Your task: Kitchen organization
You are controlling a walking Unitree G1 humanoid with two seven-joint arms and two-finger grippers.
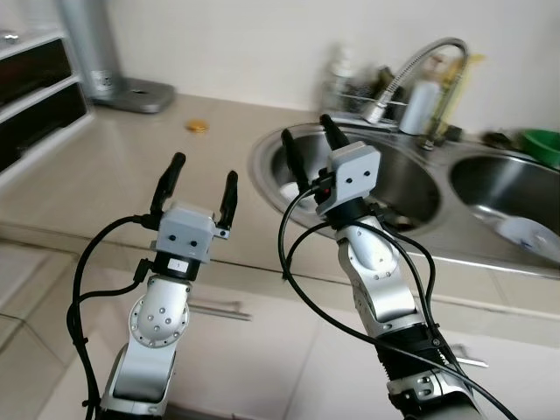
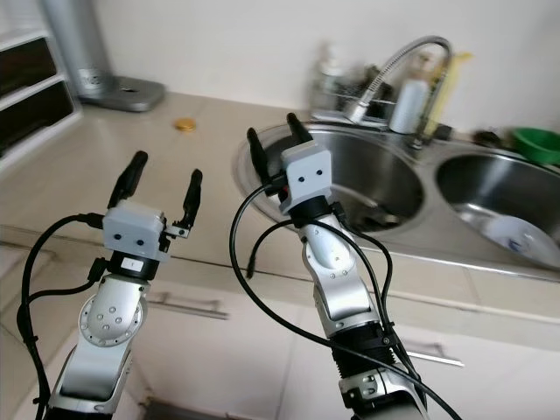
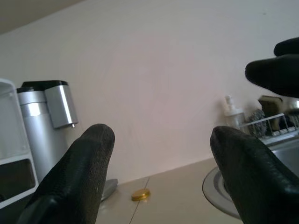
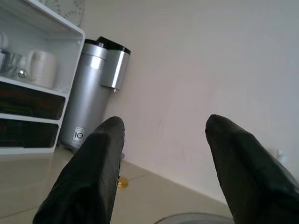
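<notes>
Both arms are raised before the beige countertop (image 1: 114,166). The left gripper (image 1: 199,186) hovers over its front edge, fingers spread and holding nothing; the right gripper (image 1: 308,142), also spread and empty, is at the rim of the left sink basin (image 1: 411,188). A small gold lid (image 1: 196,127) (jar-cap sized) lies on the counter, near the silver coffee machine (image 1: 98,48)
</notes>
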